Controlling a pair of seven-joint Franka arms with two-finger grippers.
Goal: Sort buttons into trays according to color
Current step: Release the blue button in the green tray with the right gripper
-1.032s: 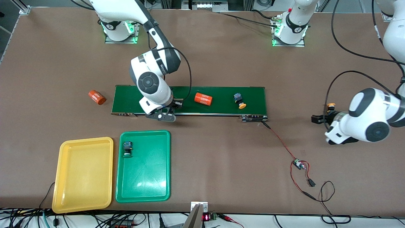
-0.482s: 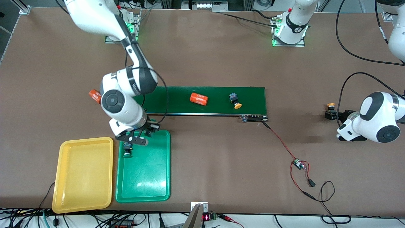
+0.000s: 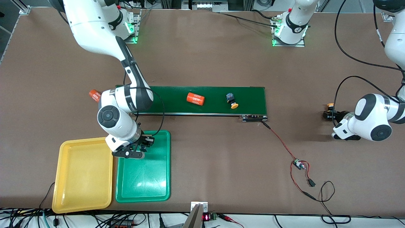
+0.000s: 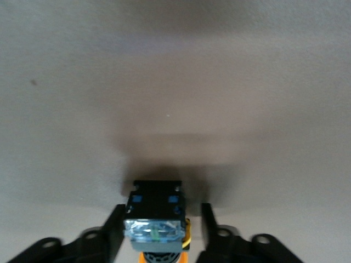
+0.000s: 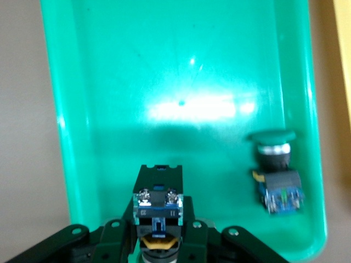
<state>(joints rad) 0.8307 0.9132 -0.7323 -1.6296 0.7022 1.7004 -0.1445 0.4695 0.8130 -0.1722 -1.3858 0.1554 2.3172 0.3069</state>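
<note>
1. Right tool [image 3: 144, 144] hangs over the green tray [image 3: 152, 190], at the tray's end nearest the conveyor belt [image 3: 250, 98]. Its fingers [image 5: 118, 235] are clamped on a button [image 5: 158, 211]: the right wrist view shows the dark blocky body pinched between them; cap colour is not clear from that view.
2. A second button [image 5: 277, 175], green-capped, lies on its side inside the green tray, close to the wall that faces the yellow tray [image 3: 82, 177]. In the front view the right arm covers it.
3. Yellow tray sits just beside the green tray, toward the right arm's end of the counter [image 3: 221, 164]. Both lie nearer to the front camera than the belt.
4. Left tool [image 3: 329, 114] is low over the bare counter at the left arm's end, well apart from the belt. Left wrist view shows a yellow-capped button [image 4: 156, 222] between its fingers [image 4: 112, 230], which stand close on either side; I cannot tell whether they press on it.
5. On the belt: another yellow-capped button [image 3: 231, 100], lying tilted, and an orange cylinder [image 3: 195, 99] with white print beside it, toward the right arm's end.
6. A second orange cylinder [image 3: 94, 95] lies on the counter just off the belt's end, partly hidden by the right arm.
7. Red wire with a small circuit board [image 3: 298, 164] trails from the belt's corner across the counter.
</note>
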